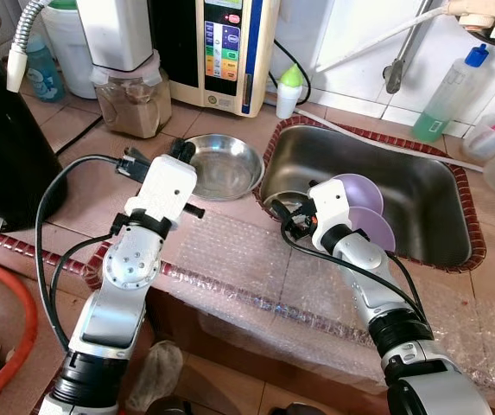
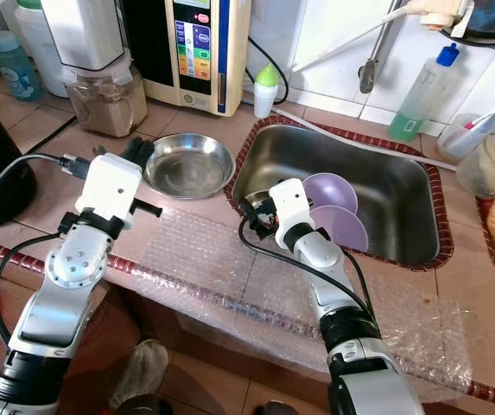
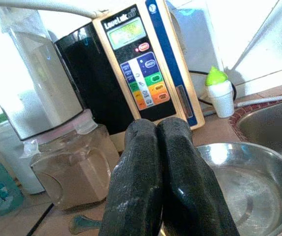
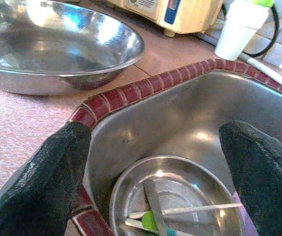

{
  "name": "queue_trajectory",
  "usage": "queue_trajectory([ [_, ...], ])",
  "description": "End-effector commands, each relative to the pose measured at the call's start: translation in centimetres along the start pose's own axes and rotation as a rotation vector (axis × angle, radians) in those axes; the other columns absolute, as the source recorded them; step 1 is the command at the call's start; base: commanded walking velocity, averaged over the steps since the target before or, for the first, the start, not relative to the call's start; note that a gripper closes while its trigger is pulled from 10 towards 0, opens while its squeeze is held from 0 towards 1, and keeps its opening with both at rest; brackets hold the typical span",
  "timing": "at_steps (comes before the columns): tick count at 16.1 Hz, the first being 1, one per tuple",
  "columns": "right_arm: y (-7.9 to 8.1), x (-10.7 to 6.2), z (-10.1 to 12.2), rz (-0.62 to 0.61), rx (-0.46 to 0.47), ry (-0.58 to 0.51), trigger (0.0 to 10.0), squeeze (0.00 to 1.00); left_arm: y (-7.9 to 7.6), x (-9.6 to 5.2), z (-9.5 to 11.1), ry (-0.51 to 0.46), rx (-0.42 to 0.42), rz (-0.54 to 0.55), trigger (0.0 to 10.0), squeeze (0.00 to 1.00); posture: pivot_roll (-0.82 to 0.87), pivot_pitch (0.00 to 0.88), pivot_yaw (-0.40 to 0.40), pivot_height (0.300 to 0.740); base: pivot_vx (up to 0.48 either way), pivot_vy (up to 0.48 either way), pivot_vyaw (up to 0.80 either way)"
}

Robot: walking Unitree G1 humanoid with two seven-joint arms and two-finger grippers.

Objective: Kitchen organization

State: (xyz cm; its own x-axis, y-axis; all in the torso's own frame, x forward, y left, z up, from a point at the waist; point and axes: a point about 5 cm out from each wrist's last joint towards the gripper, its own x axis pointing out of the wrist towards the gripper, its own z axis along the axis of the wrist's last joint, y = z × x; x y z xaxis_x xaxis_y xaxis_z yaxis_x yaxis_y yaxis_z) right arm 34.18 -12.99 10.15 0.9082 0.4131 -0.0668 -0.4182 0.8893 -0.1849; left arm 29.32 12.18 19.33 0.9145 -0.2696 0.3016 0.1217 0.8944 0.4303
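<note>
A wide steel bowl (image 1: pixel 223 166) sits on the tiled counter just left of the steel sink (image 1: pixel 428 207). My left gripper (image 1: pixel 180 148) hovers at that bowl's left rim, its two black fingers (image 3: pixel 153 187) pressed shut with a thin teal-handled utensil between them. My right gripper (image 4: pixel 155 132) is open over the sink's near left corner. Below it, a small steel bowl (image 4: pixel 175 201) holding a few utensils rests on the sink floor. Two purple dishes (image 1: pixel 361 195) lean in the sink right beside the right wrist.
A water ioniser (image 1: pixel 225 52), a jar of brown powder (image 1: pixel 133 102) and a small green-capped bottle (image 1: pixel 289 89) stand along the back. A green soap bottle (image 1: pixel 446 95) is behind the sink. A black appliance (image 1: pixel 1 147) stands at left. Bubble wrap (image 1: pixel 230 259) covers the counter's front.
</note>
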Motion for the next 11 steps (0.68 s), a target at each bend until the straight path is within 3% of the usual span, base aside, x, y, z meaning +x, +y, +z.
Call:
queue_trajectory([
  [1,-0.2,0.4,0.7,-0.006,-0.015,-0.027,10.0,0.00,-0.3,0.8,1.4,-0.068,-0.019,-0.022,0.0,0.00,0.06,0.007,-0.062,0.740,0.000,0.000,0.00],
  [6,-0.9,0.5,1.8,0.025,-0.171,-0.073,10.0,0.00,-2.0,3.2,3.7,-0.167,-0.155,-0.180,0.0,0.00,0.06,0.004,-0.060,0.740,0.000,0.000,0.00],
  [7,-1.9,0.5,2.6,-0.002,-0.237,-0.110,10.0,0.00,-2.1,4.0,4.4,-0.168,-0.287,-0.193,0.0,0.00,0.05,0.005,-0.058,0.740,0.000,0.000,0.00],
  [9,-2.6,0.7,3.7,-0.027,-0.261,-0.155,10.0,0.00,-2.1,4.6,4.8,-0.169,-0.409,-0.223,0.0,0.00,0.05,0.004,-0.052,0.740,0.000,0.000,0.00],
  [11,-2.9,0.8,4.1,-0.037,-0.264,-0.169,10.0,0.00,-2.2,4.7,4.9,-0.171,-0.462,-0.248,0.0,0.00,0.05,0.004,-0.050,0.740,0.000,0.000,0.00],
])
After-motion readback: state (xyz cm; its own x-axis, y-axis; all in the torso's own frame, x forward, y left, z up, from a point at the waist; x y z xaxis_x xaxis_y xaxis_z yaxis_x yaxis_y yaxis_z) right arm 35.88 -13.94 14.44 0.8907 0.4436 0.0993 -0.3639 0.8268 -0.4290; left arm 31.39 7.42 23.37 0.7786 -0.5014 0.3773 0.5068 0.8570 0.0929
